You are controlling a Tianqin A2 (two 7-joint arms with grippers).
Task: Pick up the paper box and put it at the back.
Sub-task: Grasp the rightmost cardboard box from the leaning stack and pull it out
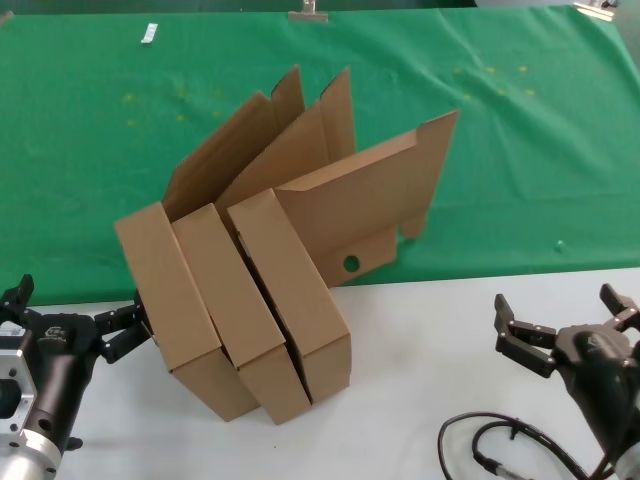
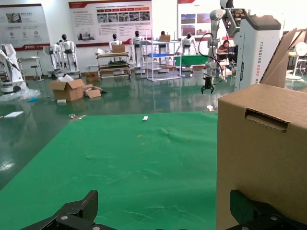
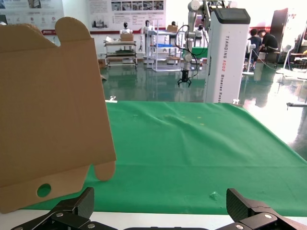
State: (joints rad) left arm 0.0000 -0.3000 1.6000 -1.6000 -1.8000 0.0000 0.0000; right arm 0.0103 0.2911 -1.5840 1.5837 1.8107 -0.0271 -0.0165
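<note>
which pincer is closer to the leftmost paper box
Left. The left pincer sits open right beside the leftmost paper box at its lower edge; the right pincer, also open, is far off across the white tabletop.

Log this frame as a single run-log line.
left gripper: open, beside leftmost paper box | right gripper: open, idle above white tabletop | three boxes standing, flaps open | the back: no box placed yet

Head looks down; wrists look level — all share green cloth (image 1: 520, 150).
</note>
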